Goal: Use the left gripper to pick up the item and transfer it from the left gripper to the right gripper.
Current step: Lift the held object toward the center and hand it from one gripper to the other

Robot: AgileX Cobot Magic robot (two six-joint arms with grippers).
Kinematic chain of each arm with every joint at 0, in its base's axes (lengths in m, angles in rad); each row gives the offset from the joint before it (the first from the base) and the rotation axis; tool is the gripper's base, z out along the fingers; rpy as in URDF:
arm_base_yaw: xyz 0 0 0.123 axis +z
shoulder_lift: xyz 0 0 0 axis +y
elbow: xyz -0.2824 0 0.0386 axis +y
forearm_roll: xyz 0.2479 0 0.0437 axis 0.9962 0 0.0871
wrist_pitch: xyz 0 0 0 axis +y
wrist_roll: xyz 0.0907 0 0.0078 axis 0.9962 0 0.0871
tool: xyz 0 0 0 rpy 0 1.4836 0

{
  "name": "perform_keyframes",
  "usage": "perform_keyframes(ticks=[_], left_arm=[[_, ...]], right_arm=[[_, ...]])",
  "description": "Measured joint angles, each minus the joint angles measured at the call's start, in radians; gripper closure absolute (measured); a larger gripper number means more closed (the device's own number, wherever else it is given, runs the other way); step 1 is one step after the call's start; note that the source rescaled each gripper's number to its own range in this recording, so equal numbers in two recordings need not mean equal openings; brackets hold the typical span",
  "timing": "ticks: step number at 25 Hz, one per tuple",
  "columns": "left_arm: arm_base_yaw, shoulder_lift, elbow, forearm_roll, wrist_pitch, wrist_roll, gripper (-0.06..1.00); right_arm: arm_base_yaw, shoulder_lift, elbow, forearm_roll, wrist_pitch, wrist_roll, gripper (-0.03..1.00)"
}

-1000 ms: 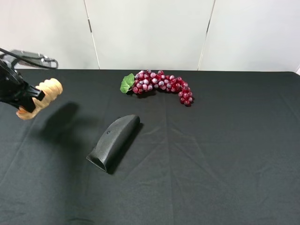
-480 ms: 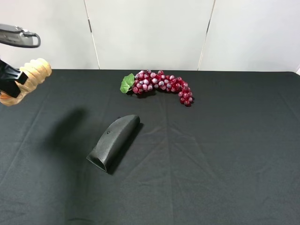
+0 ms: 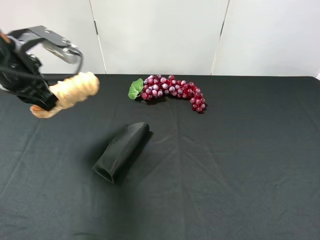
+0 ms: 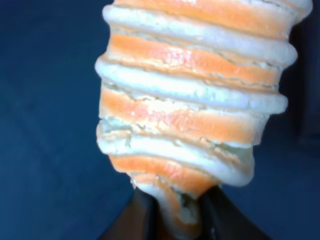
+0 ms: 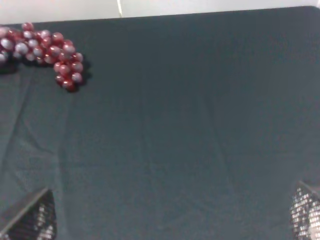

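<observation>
The tan spiral-ridged roll (image 3: 74, 91) is held in the air over the left part of the black table, tilted with its thick end toward the middle. My left gripper (image 3: 44, 101) is shut on its tapered end. In the left wrist view the roll (image 4: 192, 95) fills the frame, with the black fingers (image 4: 141, 221) clamped at its narrow tip. My right gripper (image 5: 167, 216) is out of the exterior high view. Its own wrist view shows two fingertips (image 5: 31, 216) far apart, open and empty above the cloth.
A black curved handle-shaped piece (image 3: 121, 151) lies on the cloth below and right of the roll. A red grape bunch (image 3: 173, 91) with a green leaf lies at the back middle and shows in the right wrist view (image 5: 50, 50). White wall panels stand behind the table.
My left gripper has swung right from the left edge with the roll in it, and more of the arm has come into view. The handle piece and the grapes have not moved.
</observation>
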Motion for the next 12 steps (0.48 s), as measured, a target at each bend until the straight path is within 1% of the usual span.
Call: perform_keyframes(ticks=[5, 8, 12], left_arm=[[-0.158, 0.000, 0.000, 0.046, 0.000, 0.002, 0.93], [-0.240, 0.000, 0.000, 0.051, -0.008, 0.010, 0.93], [-0.338, 0.000, 0.000, 0.053, -0.038, 0.052, 0.93]], right_arm=[[0.000, 0.098, -0.033, 0.069, 0.032, 0.035, -0.03], [0.001, 0.198, -0.066, 0.144, 0.041, 0.045, -0.03], [0.018, 0.306, -0.087, 0.245, 0.036, 0.047, -0.03]])
